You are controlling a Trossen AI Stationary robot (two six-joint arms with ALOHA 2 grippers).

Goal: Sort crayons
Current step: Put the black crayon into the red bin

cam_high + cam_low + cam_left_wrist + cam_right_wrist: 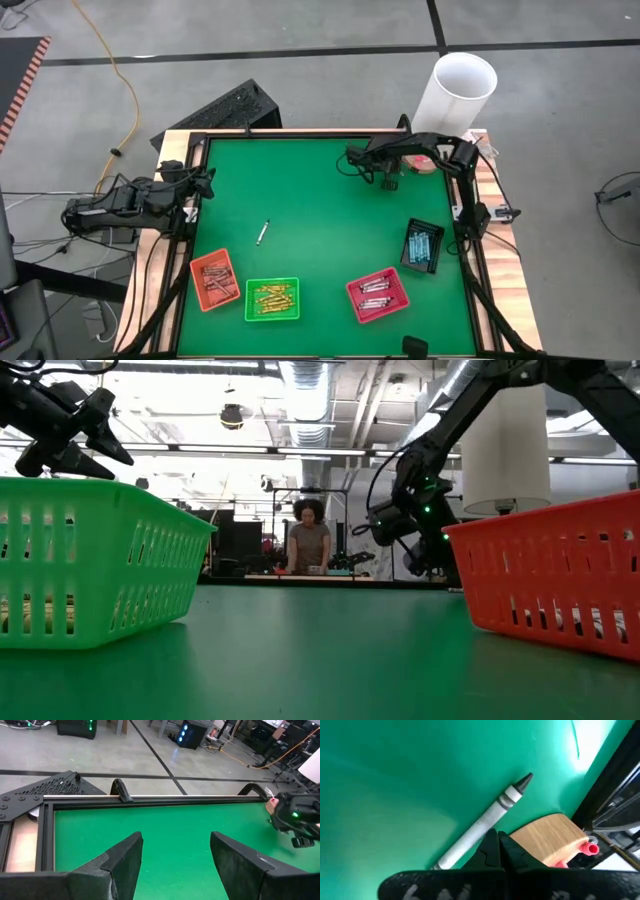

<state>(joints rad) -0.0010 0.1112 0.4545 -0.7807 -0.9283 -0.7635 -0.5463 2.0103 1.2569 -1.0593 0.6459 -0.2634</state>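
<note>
Green table (330, 200): frame centre. Right gripper (388, 183): upper right of centre, fingers closed, nothing visibly clamped; silver crayon (482, 825) lying beside fingertips. Left gripper (205, 183): left edge, fingers apart, empty. Second crayon (262, 233): left of centre.

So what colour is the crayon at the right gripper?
Silvery grey with a dark tip; the crayon shows best in the right wrist view.
</note>
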